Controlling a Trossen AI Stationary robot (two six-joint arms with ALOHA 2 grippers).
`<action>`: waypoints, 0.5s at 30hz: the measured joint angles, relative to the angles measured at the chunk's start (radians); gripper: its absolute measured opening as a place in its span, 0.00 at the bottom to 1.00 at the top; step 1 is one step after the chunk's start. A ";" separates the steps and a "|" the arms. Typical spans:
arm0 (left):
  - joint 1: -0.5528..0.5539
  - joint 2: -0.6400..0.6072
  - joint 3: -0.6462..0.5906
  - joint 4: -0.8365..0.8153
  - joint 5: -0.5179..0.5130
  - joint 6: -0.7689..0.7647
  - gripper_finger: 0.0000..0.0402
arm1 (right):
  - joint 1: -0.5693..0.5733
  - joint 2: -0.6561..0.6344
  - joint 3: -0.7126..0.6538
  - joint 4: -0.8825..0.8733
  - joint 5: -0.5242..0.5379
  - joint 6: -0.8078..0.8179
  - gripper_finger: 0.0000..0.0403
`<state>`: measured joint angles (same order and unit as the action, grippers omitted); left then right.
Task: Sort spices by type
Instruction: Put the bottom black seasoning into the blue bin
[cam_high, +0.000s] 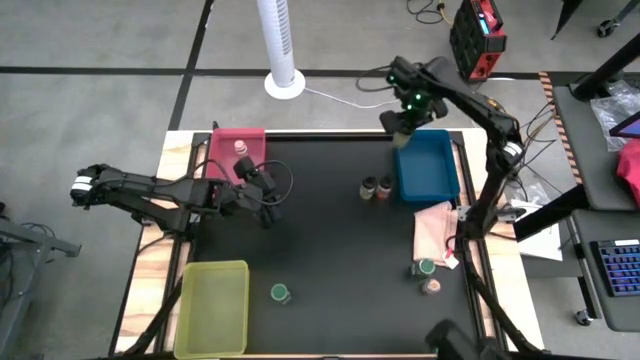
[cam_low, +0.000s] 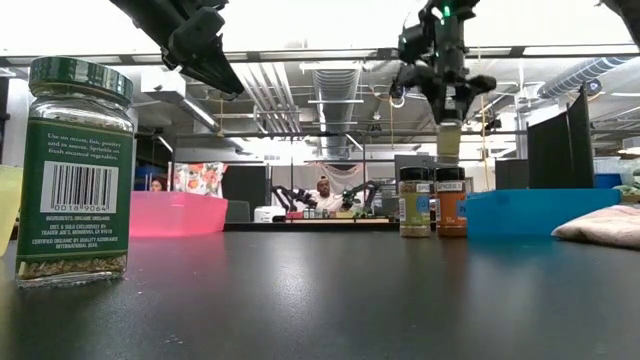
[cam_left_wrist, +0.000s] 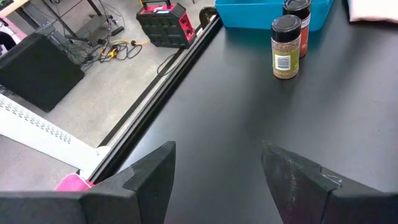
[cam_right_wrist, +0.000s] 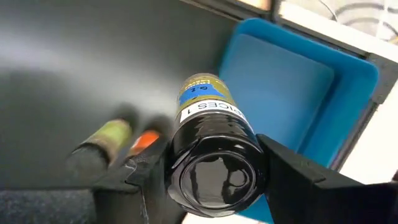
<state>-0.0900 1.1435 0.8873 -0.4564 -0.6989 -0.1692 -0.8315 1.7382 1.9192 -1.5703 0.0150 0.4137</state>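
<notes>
**Black-capped jar held over the blue tray**

Blue tray (cam_high: 428, 165), far right, looks empty; the right gripper (cam_right_wrist: 211, 165) hangs above its far-left corner, clamped on a black-capped jar (cam_right_wrist: 214, 149). Released from that height it might bounce out or tip. Red tray (cam_high: 237, 152) holds one pink-topped jar (cam_high: 240, 148); yellow tray (cam_high: 212, 308) has none. Left gripper (cam_left_wrist: 217, 171) hovers spread and empty by the red tray. Five jars wait on the table.

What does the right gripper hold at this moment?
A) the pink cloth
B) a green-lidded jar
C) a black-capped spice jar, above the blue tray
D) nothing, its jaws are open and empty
C: the right gripper is shut on a black-capped spice jar, with the blue tray just below it.
</notes>
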 joint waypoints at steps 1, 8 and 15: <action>0.000 0.000 0.000 0.000 0.000 0.000 0.55 | -0.024 0.008 -0.008 0.000 -0.006 -0.016 0.49; 0.000 0.000 0.000 0.000 0.000 0.000 0.55 | -0.145 0.055 -0.049 0.000 -0.023 -0.099 0.49; 0.000 0.000 0.000 0.000 0.000 0.000 0.55 | -0.196 0.047 -0.149 0.007 -0.014 -0.166 0.49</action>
<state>-0.0901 1.1437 0.8871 -0.4564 -0.6988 -0.1692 -1.0272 1.7849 1.7702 -1.5628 0.0005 0.2472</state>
